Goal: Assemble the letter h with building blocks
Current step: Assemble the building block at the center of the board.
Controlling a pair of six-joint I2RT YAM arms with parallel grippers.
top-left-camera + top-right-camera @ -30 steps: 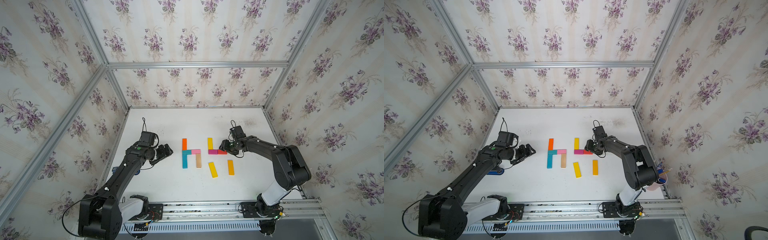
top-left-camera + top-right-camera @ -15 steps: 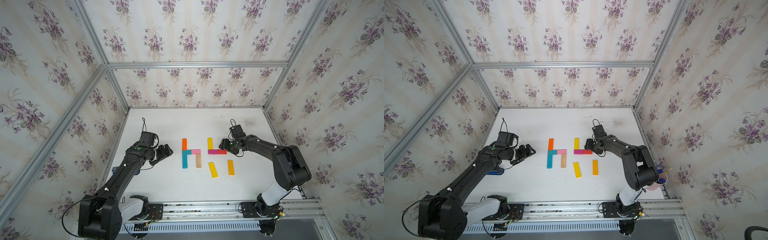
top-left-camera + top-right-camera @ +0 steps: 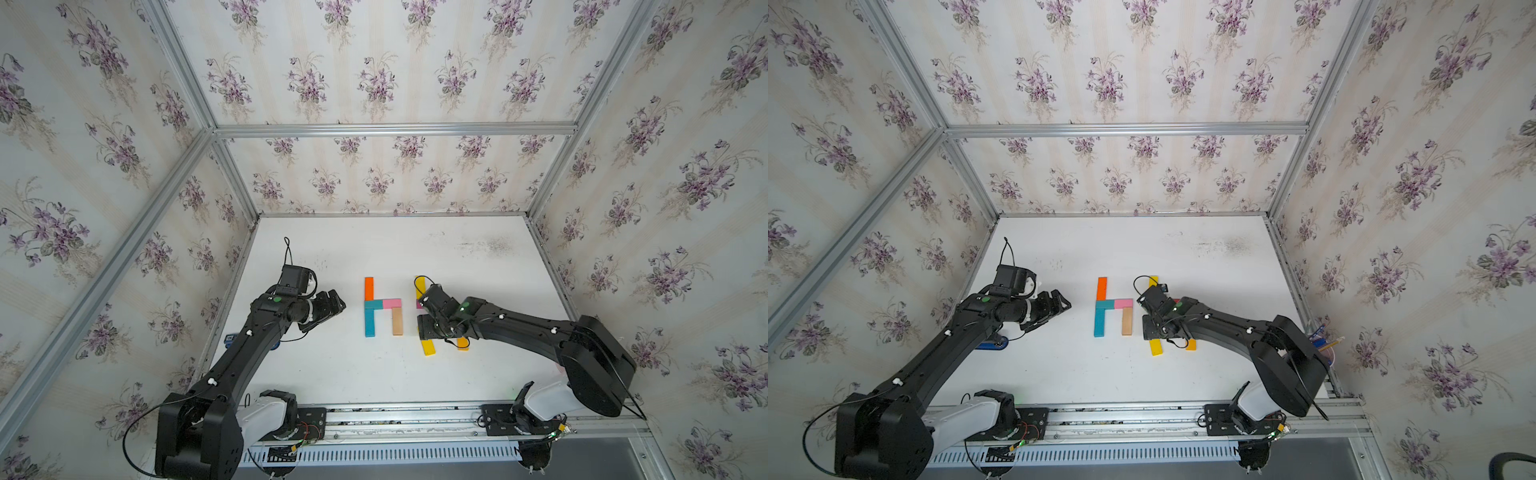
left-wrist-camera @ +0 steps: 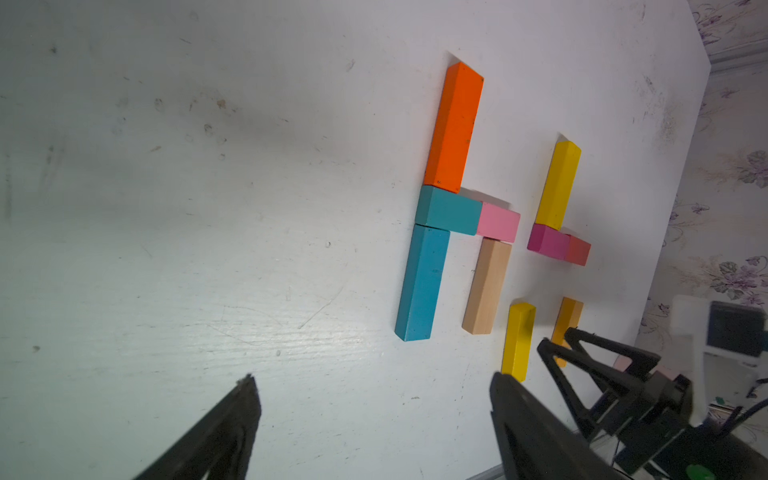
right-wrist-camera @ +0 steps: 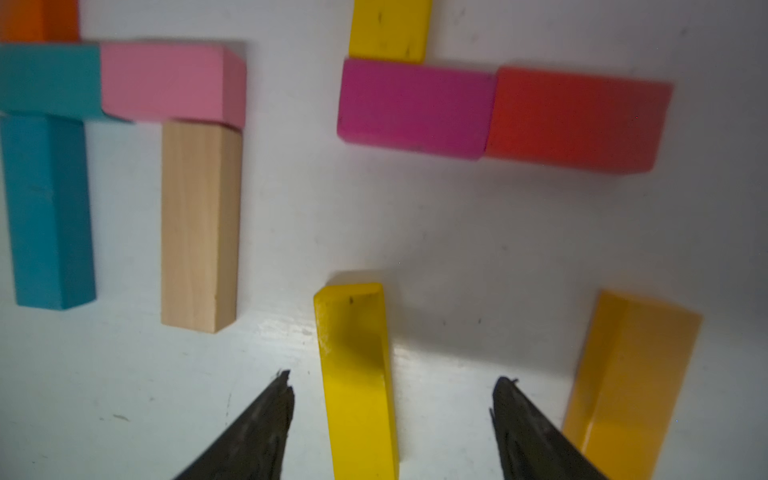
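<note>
White laminate forms the bench [image 3: 374, 253]: matt, scuffed, with fine grey scratches and a dark smudge near the far edge. Floral wallpaper covers the three walls, which are framed by aluminium profile rails.

The building blocks are flat rectangular wooden bars with square-cut ends, lying flat at mid-bench. All but one are painted in plain matt colours.

One group forms a complete lower-case h:
- The orange long bar [image 3: 368, 288], teal short bar [image 3: 373, 304] and teal long bar [image 3: 370, 323] make the stem.
- The pink short bar [image 3: 392, 304] touches the end of the teal short bar.
- The plain wood bar [image 3: 397, 322], with visible grain, runs down from the pink one.

A second group lies just beside it, on the right-arm side:
- The far yellow bar [image 4: 557, 185] butts against the magenta short bar [image 5: 411, 108].
- The magenta short bar meets the red short bar [image 5: 577, 120] end to end.
- The near yellow bar [image 5: 357, 374] and the amber bar [image 5: 627, 374] lie nearer the arm bases, both slightly askew and apart from each other.

The right fingers [image 5: 257, 428] stand apart, one on either side of the near yellow bar. A gap shows on each side and nothing is clamped. The left fingers [image 4: 224, 424] are also apart, over bare bench on the left-arm side of the h, and hold nothing.

In both top views the right arm [image 3: 519, 328] crosses the second group. It hides most of the magenta and red bars and part of the near yellow and amber bars. A cup of pens [image 3: 1325, 351] at the right bench edge sits partly behind that arm. A small blue object [image 3: 994, 343] at the left edge lies partly under the left arm [image 3: 942, 353].
</note>
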